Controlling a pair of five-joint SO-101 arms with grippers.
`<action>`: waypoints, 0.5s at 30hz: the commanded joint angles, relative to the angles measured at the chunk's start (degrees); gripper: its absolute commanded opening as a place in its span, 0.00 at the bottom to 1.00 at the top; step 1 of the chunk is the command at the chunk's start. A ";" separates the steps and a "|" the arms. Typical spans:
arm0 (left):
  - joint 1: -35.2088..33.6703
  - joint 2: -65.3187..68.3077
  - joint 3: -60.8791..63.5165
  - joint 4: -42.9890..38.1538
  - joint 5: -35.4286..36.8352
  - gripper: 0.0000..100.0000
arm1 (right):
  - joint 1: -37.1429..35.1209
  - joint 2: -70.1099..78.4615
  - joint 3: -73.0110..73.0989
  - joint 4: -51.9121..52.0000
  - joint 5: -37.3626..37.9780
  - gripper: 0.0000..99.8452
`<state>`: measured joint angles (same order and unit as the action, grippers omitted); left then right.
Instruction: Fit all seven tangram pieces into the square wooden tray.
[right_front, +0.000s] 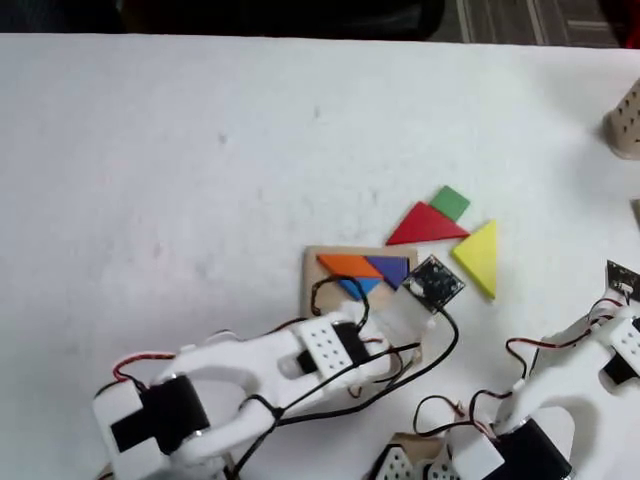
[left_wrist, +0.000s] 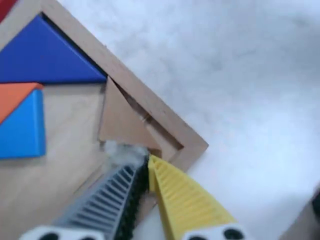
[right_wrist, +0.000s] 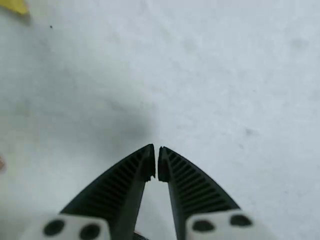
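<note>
Right arm (right_front: 575, 375): stands at the near edge of the table (right_front: 200, 150), toward its right corner.
Right jaws: black, closed to a hairline slit and holding nothing, over bare table top.
Left arm (right_front: 260, 365): extends from the near left corner to the near side of the tray.
Left jaws: one grey and one yellow, pressed together. Their tips meet at a corner of the tan triangle (left_wrist: 122, 122), and whether they pinch it cannot be told.
Square wooden tray (right_front: 310, 285): lies flat near the middle of the table.
Tan triangle: sits inside a corner of the tray, against the rim.
Pieces in the tray's far half: orange parallelogram (right_front: 350, 265), dark blue piece (right_front: 390, 268) and light blue piece (right_front: 358, 287), all touching.
Yellow triangle (right_front: 480, 257): on the table just right of the tray.
Red triangle (right_front: 425, 225): just beyond the tray's far right corner, beside the yellow one.
Green square (right_front: 450, 202): touches the red triangle's far side.
Pale perforated object (right_front: 625, 120): at the table's right edge, well apart from the pieces.
</note>
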<state>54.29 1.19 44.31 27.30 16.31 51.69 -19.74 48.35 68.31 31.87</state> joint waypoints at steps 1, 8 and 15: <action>1.19 -3.74 -3.08 3.69 0.62 0.02 | -0.13 -2.07 -0.26 -1.01 -0.53 0.02; -2.59 -12.97 1.49 3.25 0.62 0.02 | -0.13 -2.07 -0.18 -1.10 -0.53 0.02; -10.24 -5.05 -0.62 -3.25 0.62 0.02 | -0.13 -2.07 -0.18 -0.92 -0.53 0.02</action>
<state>47.08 -7.08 46.51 26.95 16.31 51.69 -19.74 48.53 67.78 31.87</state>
